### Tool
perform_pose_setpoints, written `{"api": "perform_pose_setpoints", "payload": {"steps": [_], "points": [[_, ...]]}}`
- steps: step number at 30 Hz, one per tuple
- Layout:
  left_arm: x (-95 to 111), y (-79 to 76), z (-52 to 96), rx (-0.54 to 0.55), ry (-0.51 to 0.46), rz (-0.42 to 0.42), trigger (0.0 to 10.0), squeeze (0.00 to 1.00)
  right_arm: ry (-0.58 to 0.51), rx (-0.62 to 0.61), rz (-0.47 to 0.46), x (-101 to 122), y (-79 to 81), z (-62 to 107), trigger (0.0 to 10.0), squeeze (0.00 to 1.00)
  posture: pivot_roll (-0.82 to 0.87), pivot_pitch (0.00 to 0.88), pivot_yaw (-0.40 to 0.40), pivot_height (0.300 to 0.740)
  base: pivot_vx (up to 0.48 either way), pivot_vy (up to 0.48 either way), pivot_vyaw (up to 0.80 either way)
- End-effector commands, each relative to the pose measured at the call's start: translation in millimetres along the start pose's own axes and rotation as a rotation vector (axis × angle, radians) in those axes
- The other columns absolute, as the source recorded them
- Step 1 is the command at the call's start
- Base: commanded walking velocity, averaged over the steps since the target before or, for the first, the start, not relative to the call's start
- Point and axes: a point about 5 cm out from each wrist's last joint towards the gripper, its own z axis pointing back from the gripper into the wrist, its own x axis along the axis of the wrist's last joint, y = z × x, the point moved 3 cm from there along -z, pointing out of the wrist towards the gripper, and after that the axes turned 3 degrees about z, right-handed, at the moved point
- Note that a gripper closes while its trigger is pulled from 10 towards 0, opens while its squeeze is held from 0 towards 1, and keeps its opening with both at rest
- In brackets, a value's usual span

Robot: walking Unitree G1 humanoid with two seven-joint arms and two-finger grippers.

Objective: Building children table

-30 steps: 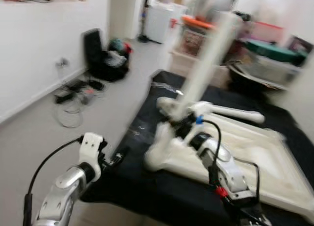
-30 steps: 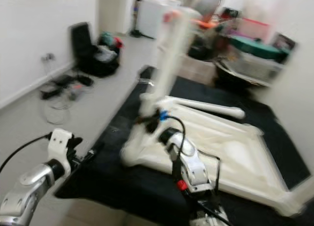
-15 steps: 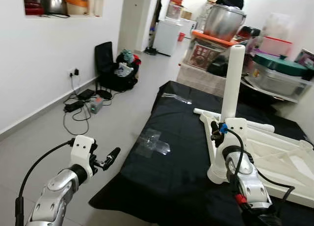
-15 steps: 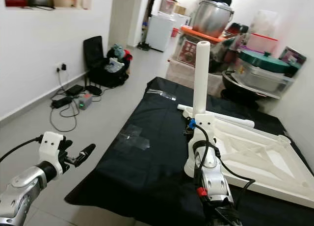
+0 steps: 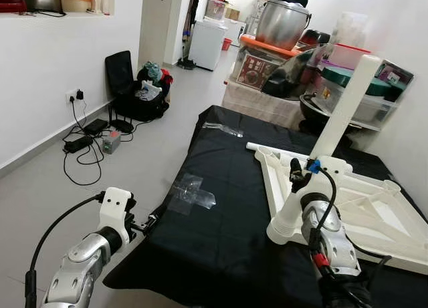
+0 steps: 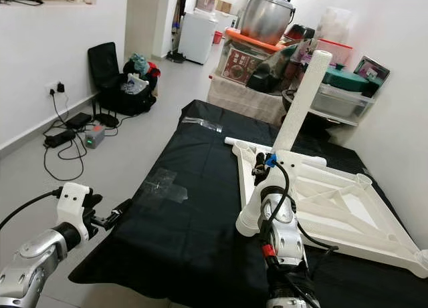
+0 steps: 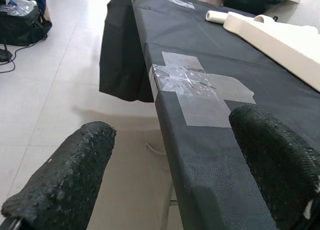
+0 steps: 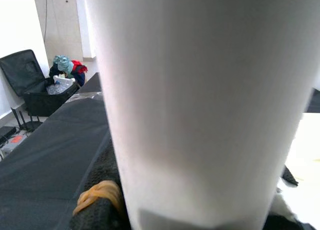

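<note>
A white children's table top (image 5: 374,208) lies upside down on the black-covered table (image 5: 221,241). My right gripper (image 5: 302,178) is shut on a white table leg (image 5: 341,114). The leg stands on the frame's near left corner and leans to the right. In the right wrist view the white table leg (image 8: 200,90) sits against a black finger (image 8: 100,200). A second white leg (image 5: 267,149) lies flat along the frame's far side. My left gripper (image 5: 148,221) is open at the table's near left edge, and that edge runs between its fingers (image 7: 65,185).
Clear tape patches (image 5: 192,191) stick to the black cloth. On the floor to the left are an open black suitcase (image 5: 134,87) and cables with a power strip (image 5: 90,137). Shelves with a big pot (image 5: 281,24) and boxes stand behind the table.
The camera has shifted. The held leg stood upright half a second ago and now leans to the right. My left gripper has come closer to the table's edge.
</note>
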Motion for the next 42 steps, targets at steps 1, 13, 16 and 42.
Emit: {"api": "perform_pose_setpoints", "payload": {"steps": [1,13,16,42], "points": [[0,-6.0,-3.8,-0.025,-0.003,0.001,10.0,0.00,0.369,-0.033,-0.011,-94,-10.1,27.2,10.0,0.00,0.12,0.000,-0.191,0.740,0.000,0.000,0.00],[-3,-8.5,-3.5,-0.042,0.010,0.010,10.0,0.00,0.408,0.185,-0.218,-94,31.9,37.0,10.0,0.00,0.11,0.000,-0.177,0.740,0.000,0.000,0.00],[-3,-8.9,-4.1,-0.045,0.011,0.010,10.0,0.00,0.412,0.446,-0.316,-82,66.4,50.3,10.0,0.00,0.11,0.000,-0.174,0.740,0.000,0.000,0.00],[-2,-5.2,-4.3,-0.043,0.011,0.014,10.0,0.00,0.197,1.529,-0.187,-10,111.0,144.3,10.0,0.00,0.13,0.000,-0.186,0.740,0.000,0.000,0.00]]}}
